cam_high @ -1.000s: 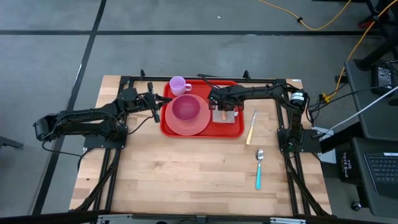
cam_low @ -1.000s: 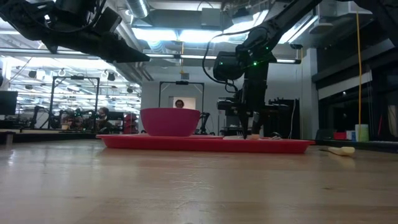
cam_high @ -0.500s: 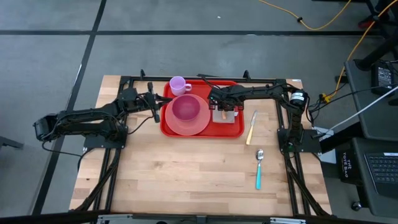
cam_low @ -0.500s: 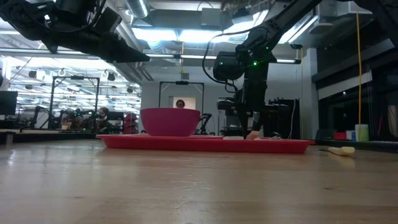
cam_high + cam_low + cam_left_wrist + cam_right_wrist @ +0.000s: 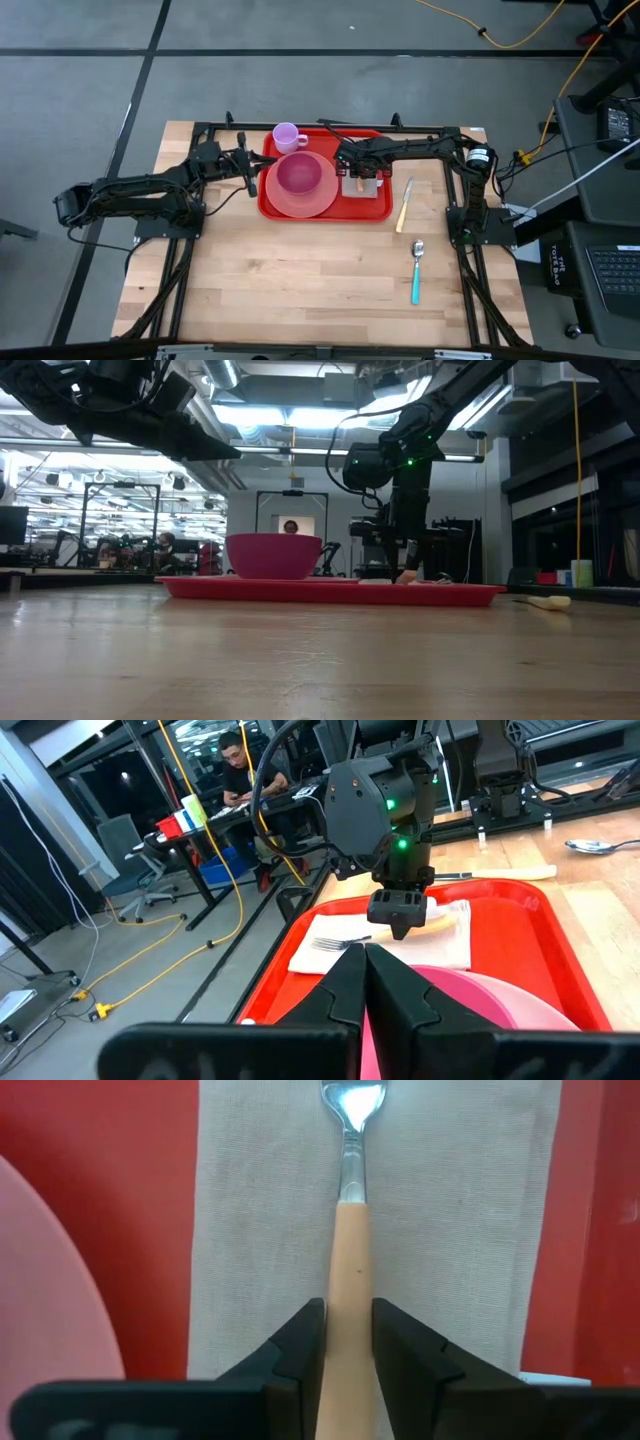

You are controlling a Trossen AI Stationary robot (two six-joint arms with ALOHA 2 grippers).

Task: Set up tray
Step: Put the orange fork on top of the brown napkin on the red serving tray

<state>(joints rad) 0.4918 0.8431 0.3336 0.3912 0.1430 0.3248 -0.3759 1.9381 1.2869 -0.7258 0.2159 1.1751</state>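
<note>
**Fork on the napkin, right gripper around its handle**

The tray (image 5: pixel 374 209) sits near the table's (image 5: pixel 300 290) far edge, carrying a plate (image 5: pixel 283 203), bowl (image 5: pixel 298 174) and napkin (image 5: pixel 260 1210). The right gripper (image 5: pixel 347 1335) straddles the fork (image 5: pixel 349 1250) handle, apparently gripping it. The left gripper (image 5: pixel 364 982), clenched empty, hovers off the tray's left edge.

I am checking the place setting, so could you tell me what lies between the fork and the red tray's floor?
A white cloth napkin lies flat between the tan-handled metal fork and the red plastic tray, seen in the right wrist view.
</note>
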